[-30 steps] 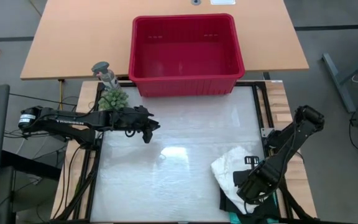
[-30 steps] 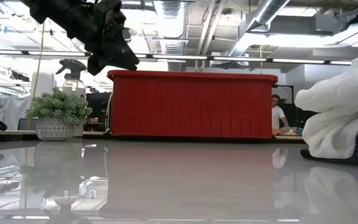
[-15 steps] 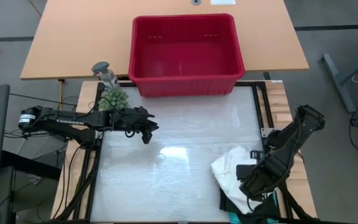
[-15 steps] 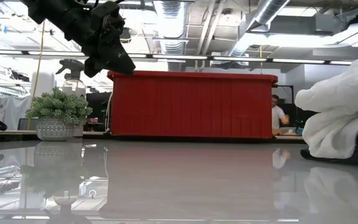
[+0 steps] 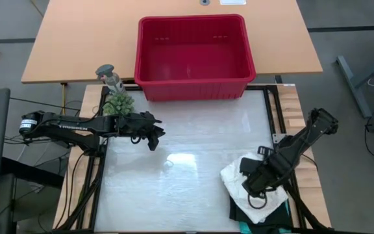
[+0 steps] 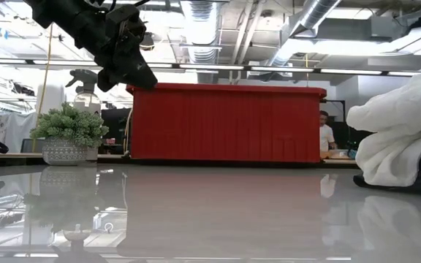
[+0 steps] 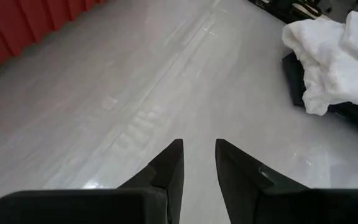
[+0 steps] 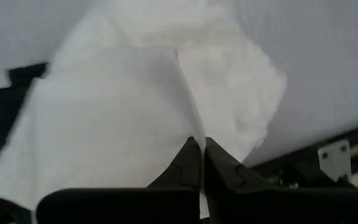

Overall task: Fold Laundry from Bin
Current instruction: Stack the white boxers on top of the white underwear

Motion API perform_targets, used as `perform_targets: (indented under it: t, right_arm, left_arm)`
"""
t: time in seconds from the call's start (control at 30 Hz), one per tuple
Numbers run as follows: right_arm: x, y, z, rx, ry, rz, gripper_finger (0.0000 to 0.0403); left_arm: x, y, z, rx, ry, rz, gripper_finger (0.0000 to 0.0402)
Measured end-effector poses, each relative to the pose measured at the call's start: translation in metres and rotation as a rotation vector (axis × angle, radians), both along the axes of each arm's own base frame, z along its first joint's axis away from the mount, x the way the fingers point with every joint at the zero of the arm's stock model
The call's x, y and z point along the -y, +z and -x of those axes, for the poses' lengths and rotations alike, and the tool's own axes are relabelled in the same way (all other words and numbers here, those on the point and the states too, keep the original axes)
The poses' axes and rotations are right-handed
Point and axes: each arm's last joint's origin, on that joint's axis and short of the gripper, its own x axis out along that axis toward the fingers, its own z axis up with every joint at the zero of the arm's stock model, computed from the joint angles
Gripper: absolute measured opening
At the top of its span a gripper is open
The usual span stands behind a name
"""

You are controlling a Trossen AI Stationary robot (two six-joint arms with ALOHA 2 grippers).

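Observation:
The laundry lies in a pile at the table's near right. A white garment (image 5: 234,175) (image 6: 400,131) (image 7: 328,56) is on top, over a black piece (image 7: 353,112) and a teal one (image 5: 276,209). My right gripper (image 5: 255,188) (image 8: 197,142) hangs over the pile, pointing down, shut on the white cloth. My left gripper (image 5: 153,143) (image 6: 141,77) (image 7: 197,146) hovers above the table's far left, slightly open, with nothing between its fingers. The red bin (image 5: 193,91) (image 6: 225,124) stands beyond the table's far edge. My right gripper pinches a raised fold of the white garment (image 8: 188,106) between its two shut fingers, from above, pointing down. The fold rises as a narrow ridge up to the fingertips. The rest of the garment lies on the pile below. One layer or several, I cannot tell.
A small potted plant (image 5: 117,103) (image 6: 68,128) and a spray bottle (image 5: 111,77) stand at the table's far left corner, close to my left arm. The glossy table surface (image 5: 187,169) between the two arms is bare. A person (image 6: 327,135) sits in the room behind.
My right gripper has risen and shifted toward the table's left and far edges, so it now stands over the white garment. Its wrist has rolled on the way.

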Motion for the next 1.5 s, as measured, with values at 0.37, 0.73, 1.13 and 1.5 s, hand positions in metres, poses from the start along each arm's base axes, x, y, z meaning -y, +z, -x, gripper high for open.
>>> perform_targets:
  t: [0.37, 0.73, 1.13, 1.5]
  right_arm:
    - [0.008, -0.028, 0.002, -0.15, -0.061, -0.005, 0.006]
    - [0.034, 0.009, 0.017, 0.044, -0.249, -0.051, 0.0093]
    - [0.015, 0.034, 0.043, 0.33, -0.311, -0.23, 0.01]
    - [-0.035, -0.005, 0.07, 0.501, -0.508, -0.062, 0.0019]
  left_arm:
    - [0.0, 0.0, 0.0, -0.001, 0.0, 0.0, 0.0081]
    - [-0.001, 0.0, 0.0, -0.003, 0.013, -0.008, 0.0081]
    - [0.001, 0.0, 0.0, -0.002, -0.022, 0.014, 0.0081]
    - [0.003, 0.006, -0.004, 0.091, -0.048, 0.118, 0.0081]
